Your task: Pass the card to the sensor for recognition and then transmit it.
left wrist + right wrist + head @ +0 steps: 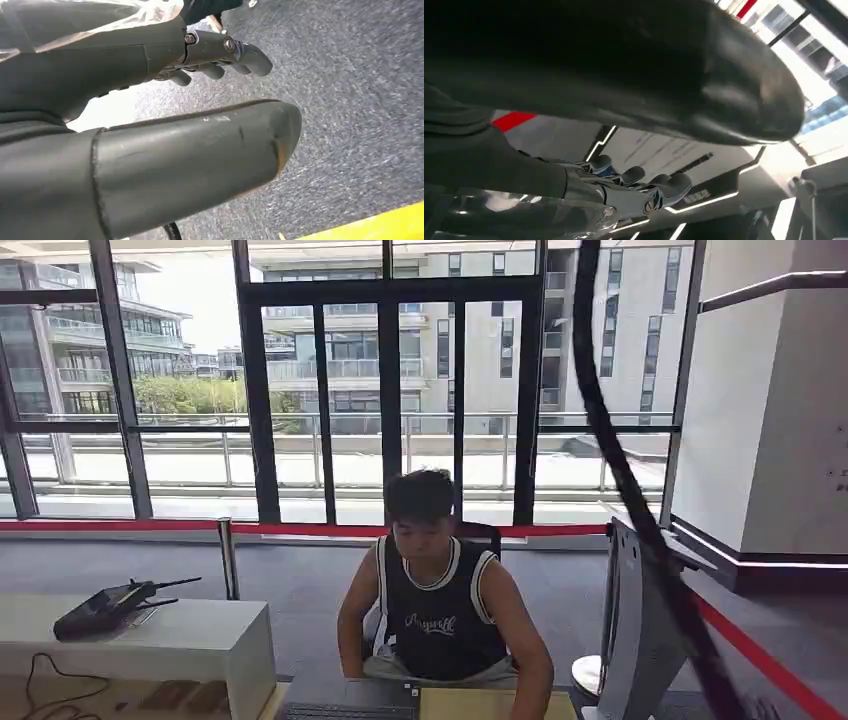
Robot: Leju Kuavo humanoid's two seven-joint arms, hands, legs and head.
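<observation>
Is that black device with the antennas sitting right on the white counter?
Touching. In the head view, the black device rests flat on the top of the white counter, with no gap under its body.

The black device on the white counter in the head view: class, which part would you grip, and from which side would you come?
Probably the wide, wedge-shaped body of the black device, taken from above with the fingers across its shorter width. It lies flat on the white counter, so nothing can get under it. The thin rods sticking out from one end look too slender to give a firm hold.
</observation>
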